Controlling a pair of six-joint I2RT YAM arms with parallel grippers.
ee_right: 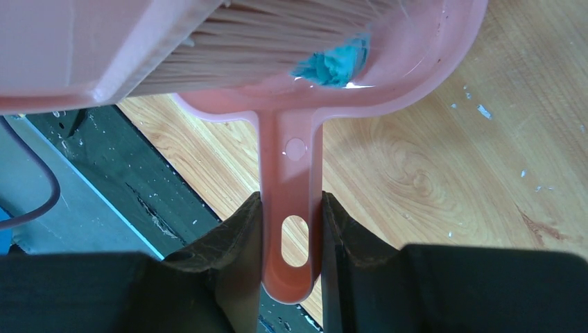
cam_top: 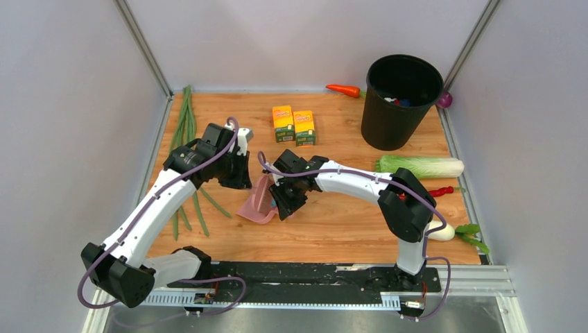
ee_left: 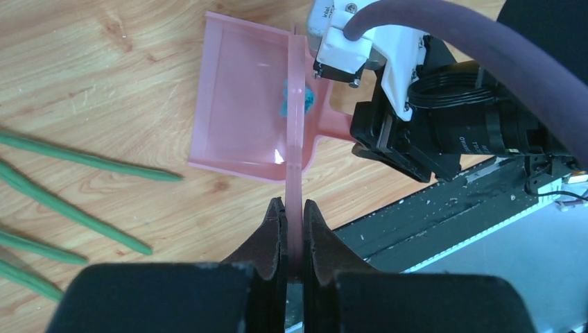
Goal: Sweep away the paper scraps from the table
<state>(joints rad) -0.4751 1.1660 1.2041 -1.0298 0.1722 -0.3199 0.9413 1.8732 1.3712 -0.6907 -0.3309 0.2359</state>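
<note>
Right jaws fill the bottom of their wrist view, closed tight on the flat handle of the pink dustpan [ee_right: 291,149], one finger on each side, just by the hang hole. Left jaws are pinched shut too, on the thin edge of the brush [ee_left: 296,173] handle, no gap showing. Both tools meet near the middle of the desk [cam_top: 333,236], a bit toward its left edge.

Of the paper scraps [ee_right: 333,62] I see a teal wad inside the pan, against the back wall and touching the bristles. Can't tell how many wads that is. Can't find any others, and the arms hide the wood under the tools. Bin [cam_top: 399,104] stands at the far right corner, well apart.

Step, as I judge it: finishing the sweep into the pan. To do it well I'd hold the pan lip flat on the wood so nothing slips under. Short brush strokes toward the back wall, then pin the wad there. It's light paper and will likely hop out if flicked. Tip the pan back before any lift, brush over the mouth, and go level to the bin.
</note>
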